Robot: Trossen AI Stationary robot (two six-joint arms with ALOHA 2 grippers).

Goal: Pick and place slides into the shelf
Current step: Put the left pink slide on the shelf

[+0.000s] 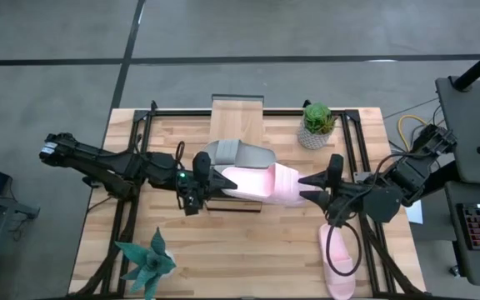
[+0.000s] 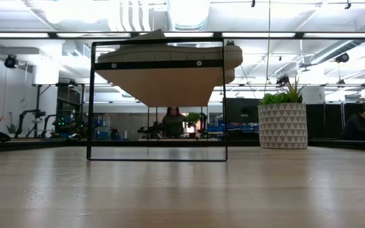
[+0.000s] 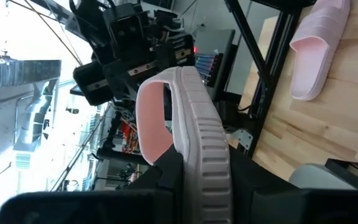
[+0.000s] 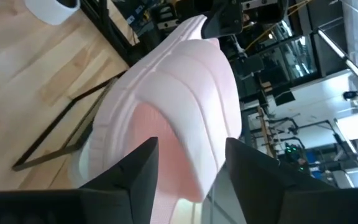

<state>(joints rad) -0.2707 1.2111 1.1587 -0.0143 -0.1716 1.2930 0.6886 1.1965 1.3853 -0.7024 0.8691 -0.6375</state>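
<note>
- High view: near the front right corner of the light wood table (image 1: 248, 250) lies one pale pink slide (image 1: 338, 257), smooth foam with a rounded toe and a wide strap.
- Beside the front left corner stands a spiky teal plant (image 1: 147, 265).
- At the middle of the table the second pink slide (image 1: 257, 182) is lifted between both arms. The left gripper (image 1: 197, 190) is clamped on one end; the ribbed sole edge runs between its fingers (image 3: 166, 180) in the wrist view.
- The right gripper (image 1: 313, 188) reaches to the slide's other end with its fingers (image 4: 138, 168) spread either side of the ridged foam strap; whether they press it, I cannot tell.
- Just behind sits a grey slide (image 1: 238, 153) on the plank top of the shelf (image 1: 237, 117), which juts past the back edge; its thin black frame shows in the low view.
- Near the back right corner is a green plant in a patterned white pot (image 1: 317, 127).
- Beyond the table, a grey floor and an open workshop with ceiling lights and seated people (image 2: 172, 123).
</note>
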